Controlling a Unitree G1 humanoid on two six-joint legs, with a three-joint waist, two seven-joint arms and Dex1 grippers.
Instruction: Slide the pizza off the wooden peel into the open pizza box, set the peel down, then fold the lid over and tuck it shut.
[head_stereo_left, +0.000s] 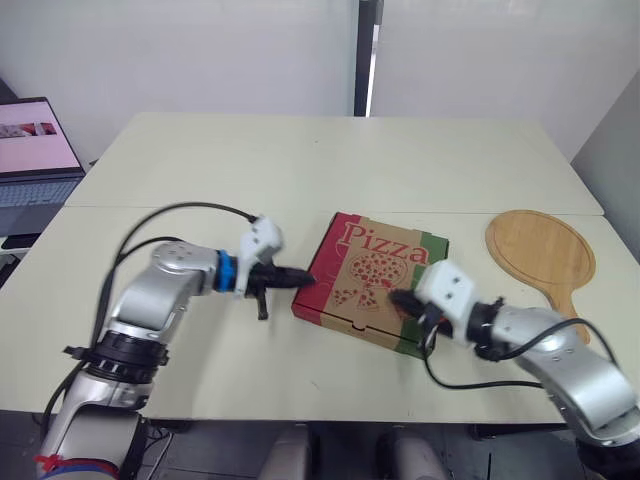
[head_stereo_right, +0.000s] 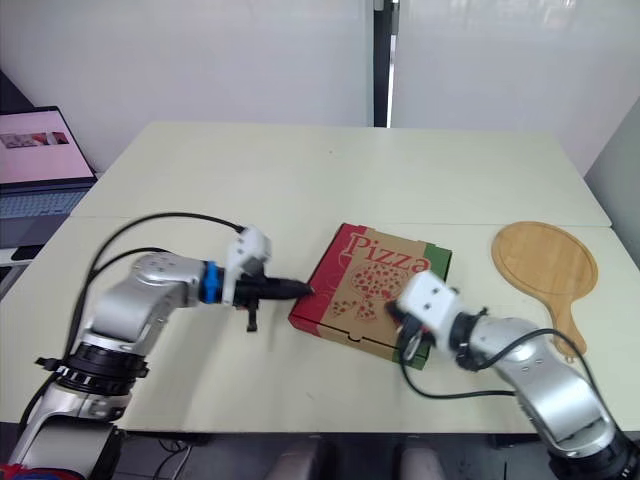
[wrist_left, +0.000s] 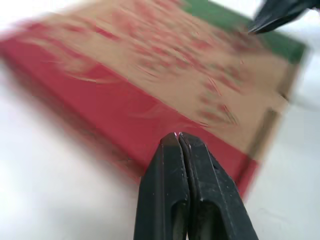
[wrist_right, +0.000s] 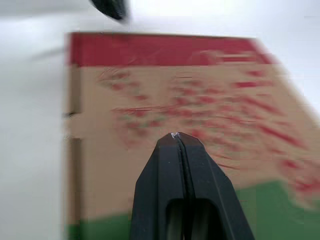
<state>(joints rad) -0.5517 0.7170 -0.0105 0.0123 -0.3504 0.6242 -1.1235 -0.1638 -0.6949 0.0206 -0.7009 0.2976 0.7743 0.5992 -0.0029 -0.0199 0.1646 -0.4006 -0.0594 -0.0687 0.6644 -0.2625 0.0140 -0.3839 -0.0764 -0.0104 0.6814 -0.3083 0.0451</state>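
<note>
pizza box (head_stereo_left: 368, 262) (closed) | left gripper (head_stereo_left: 308, 277) — red side | right gripper (head_stereo_left: 398, 298) — green edge

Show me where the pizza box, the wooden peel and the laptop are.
pizza box (head_stereo_left: 378, 268): left eye view, middle of the printed lid.
wooden peel (head_stereo_left: 538, 243): left eye view, middle of the round blade.
laptop (head_stereo_left: 36, 133): left eye view, on the lit screen.

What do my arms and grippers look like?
The left arm and right arm are silver-grey shells with black cables looping alongside; the left has a blue wrist band. The left gripper and right gripper each carry a white boxy housing and black tapered jaws.
</note>
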